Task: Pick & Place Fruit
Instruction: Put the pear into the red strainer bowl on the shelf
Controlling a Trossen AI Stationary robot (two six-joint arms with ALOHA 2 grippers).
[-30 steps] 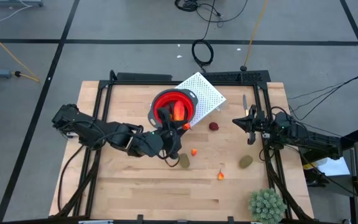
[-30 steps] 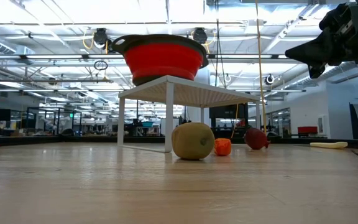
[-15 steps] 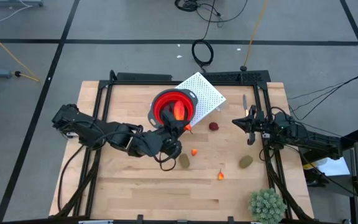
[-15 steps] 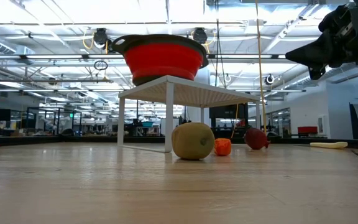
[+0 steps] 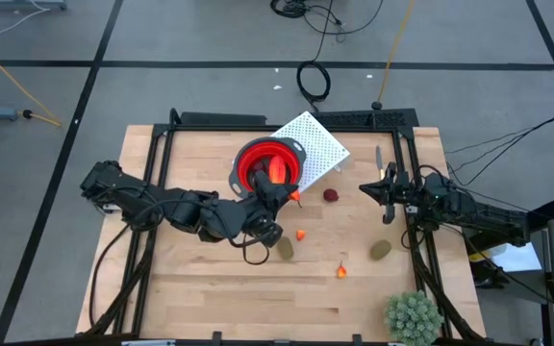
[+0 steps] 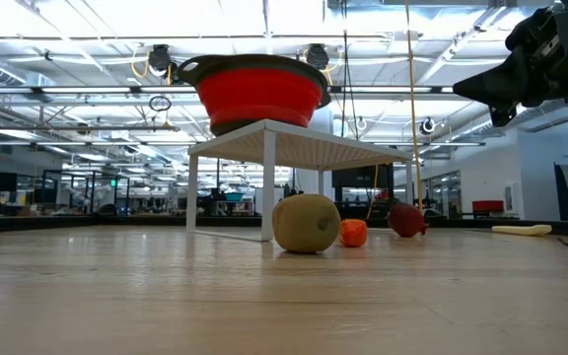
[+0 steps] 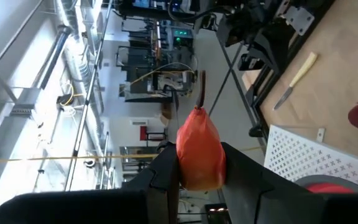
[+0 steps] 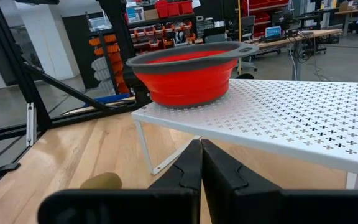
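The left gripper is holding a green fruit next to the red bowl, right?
Not green. The left wrist view shows the left gripper shut on an orange-red fruit. The rest is right: in the high view it is beside the red bowl.

Robotics lab, open hall, ceiling strip lights (image 6: 116, 20), workbenches (image 8: 291, 40), storage shelving (image 8: 166, 18)

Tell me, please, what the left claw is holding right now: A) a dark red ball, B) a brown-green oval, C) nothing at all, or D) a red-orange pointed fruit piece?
D: the left wrist view shows the left claw shut on the red-orange fruit piece, held by the red bowl.
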